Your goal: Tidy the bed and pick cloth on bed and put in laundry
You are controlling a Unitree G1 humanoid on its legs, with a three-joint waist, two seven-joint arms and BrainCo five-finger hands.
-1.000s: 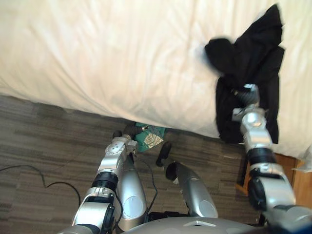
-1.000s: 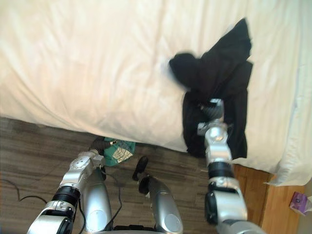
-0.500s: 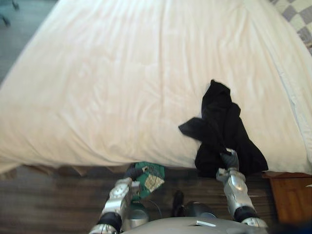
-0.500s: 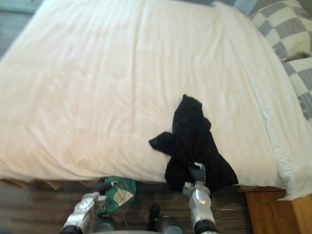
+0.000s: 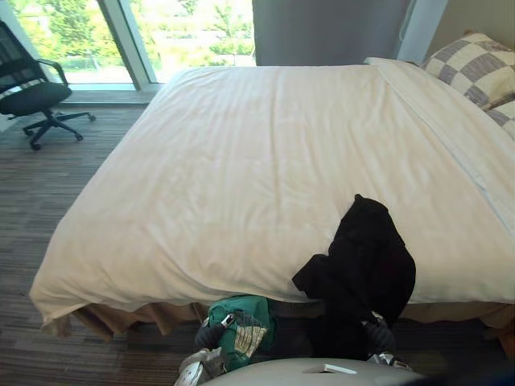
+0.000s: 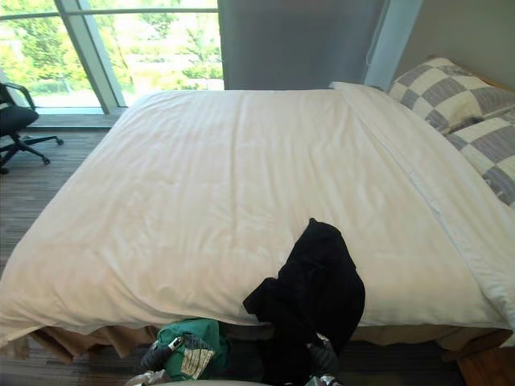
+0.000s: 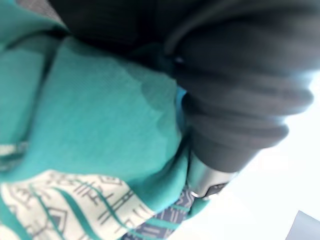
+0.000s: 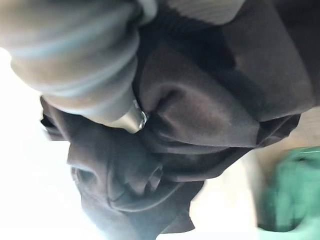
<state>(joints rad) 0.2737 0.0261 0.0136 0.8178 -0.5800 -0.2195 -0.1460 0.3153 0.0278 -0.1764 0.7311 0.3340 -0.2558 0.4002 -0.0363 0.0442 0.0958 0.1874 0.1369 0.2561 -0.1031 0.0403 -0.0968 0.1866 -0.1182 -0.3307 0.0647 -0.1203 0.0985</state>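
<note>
A black cloth lies on the near edge of the white bed and hangs over its side. My right hand is low at that edge, shut on the cloth's hanging part; the right wrist view has the black cloth bunched against my right hand. My left hand is below the bed's edge, shut on a green patterned cloth. The left wrist view shows that green cloth pressed against the hand's dark cover.
Checked pillows lie at the bed's far right. A black office chair stands on the dark carpet at the far left, by tall windows. The duvet is smooth, with an open strip of floor along the bed's left side.
The camera has tilted up from the floor and bed edge to the whole bed. Both hands keep their cloths and now sit at the bottom edge of the view.
</note>
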